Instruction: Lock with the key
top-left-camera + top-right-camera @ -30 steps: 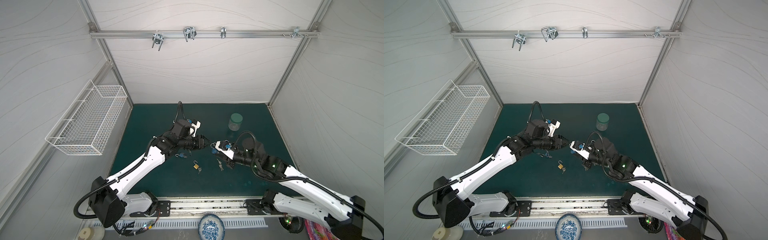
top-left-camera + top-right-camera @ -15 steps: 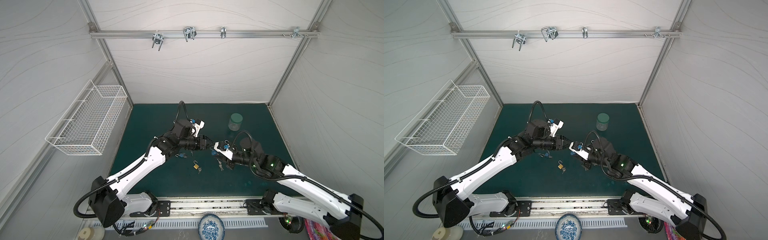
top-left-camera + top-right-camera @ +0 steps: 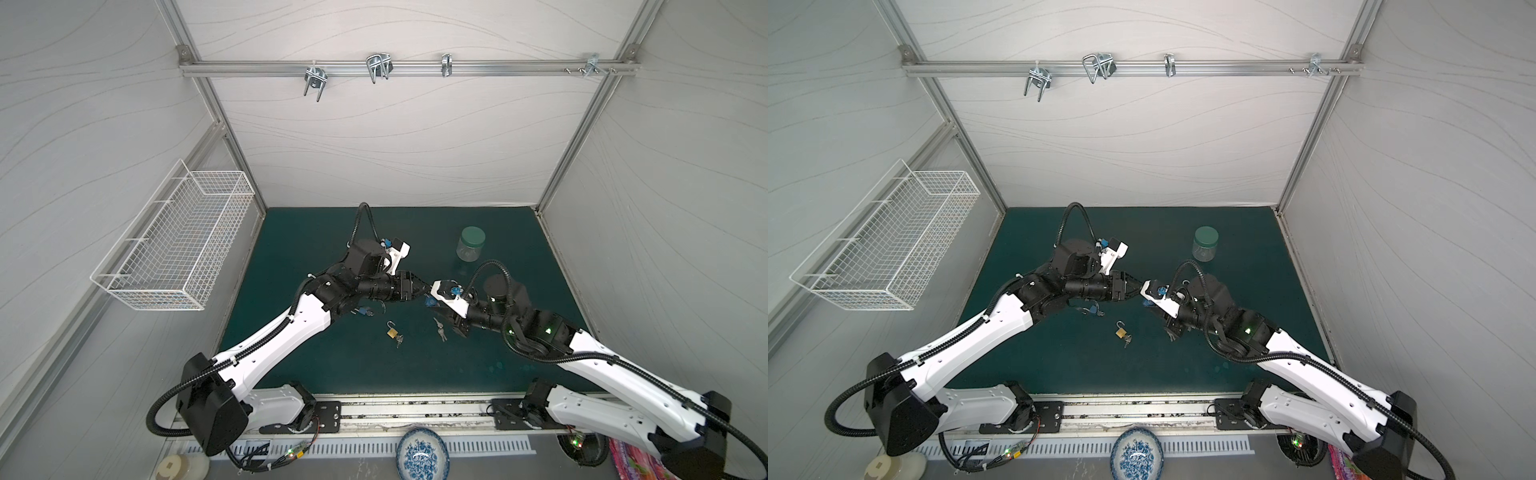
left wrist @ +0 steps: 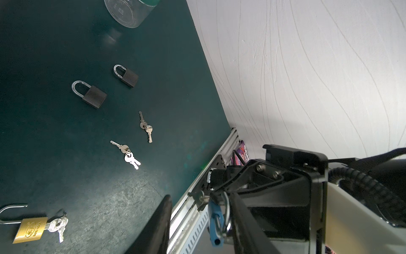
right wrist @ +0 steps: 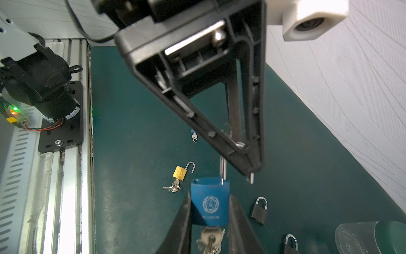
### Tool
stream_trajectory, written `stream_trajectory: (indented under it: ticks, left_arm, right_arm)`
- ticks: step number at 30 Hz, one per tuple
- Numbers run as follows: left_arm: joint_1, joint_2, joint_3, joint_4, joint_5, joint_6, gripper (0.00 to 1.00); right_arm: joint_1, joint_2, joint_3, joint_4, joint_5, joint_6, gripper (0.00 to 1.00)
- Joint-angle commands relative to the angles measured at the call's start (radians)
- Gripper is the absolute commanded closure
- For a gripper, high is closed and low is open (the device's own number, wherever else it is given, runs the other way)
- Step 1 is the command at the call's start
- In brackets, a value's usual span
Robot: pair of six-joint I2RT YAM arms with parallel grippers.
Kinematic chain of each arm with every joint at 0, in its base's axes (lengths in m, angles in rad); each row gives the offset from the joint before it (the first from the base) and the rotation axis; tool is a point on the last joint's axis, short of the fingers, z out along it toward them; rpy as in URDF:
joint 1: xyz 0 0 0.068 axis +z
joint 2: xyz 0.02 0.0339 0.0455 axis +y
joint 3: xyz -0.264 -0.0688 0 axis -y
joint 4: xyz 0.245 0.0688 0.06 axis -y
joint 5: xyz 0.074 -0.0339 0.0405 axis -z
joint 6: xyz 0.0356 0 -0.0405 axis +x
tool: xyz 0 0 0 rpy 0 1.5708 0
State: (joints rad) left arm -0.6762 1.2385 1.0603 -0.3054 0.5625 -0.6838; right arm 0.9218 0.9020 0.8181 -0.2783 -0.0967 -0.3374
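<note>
Left gripper [image 3: 423, 286] has stayed over the middle of the table [image 3: 311, 353] since a second ago; its jaws stand apart around the shackle [image 5: 223, 168] end of the blue padlock [image 5: 209, 207], not clamped. Right gripper [image 5: 210, 194] is gripping that padlock's body, held off the table, keys [image 5: 211, 240] hanging from its keyhole. I'd say shackle press comes next, then the key turn.

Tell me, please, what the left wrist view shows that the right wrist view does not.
Only the left wrist view shows two loose key bunches on the mat. Only the right wrist view shows the keys at the base of the blue padlock, clamped in the right gripper. Both show that blue padlock, the open brass padlock, two dark padlocks and the jar.
</note>
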Motion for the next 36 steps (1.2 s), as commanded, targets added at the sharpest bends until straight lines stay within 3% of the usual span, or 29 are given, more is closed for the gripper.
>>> stream_trajectory:
  ticks: [1,7,13,23,36]
  left_arm:
    - [-0.004,-0.035,0.007,0.038,0.008,0.013,0.56]
    - [-0.004,-0.052,0.010,0.022,-0.018,0.010,0.56]
    - [0.004,-0.091,-0.003,-0.004,-0.161,-0.024,0.56]
    - [-0.005,-0.043,0.000,0.038,-0.053,-0.023,0.58]
    - [-0.016,-0.050,-0.015,0.058,0.050,0.007,0.60]
  right_arm:
    - [0.006,-0.018,0.026,0.000,-0.001,0.010,1.00]
    - [0.006,-0.031,0.030,-0.007,-0.005,0.011,1.00]
    - [0.006,-0.062,0.017,-0.004,-0.031,0.010,1.00]
    - [0.008,-0.054,0.030,-0.021,-0.080,0.019,1.00]
    - [0.009,-0.044,0.041,-0.024,-0.030,0.029,1.00]
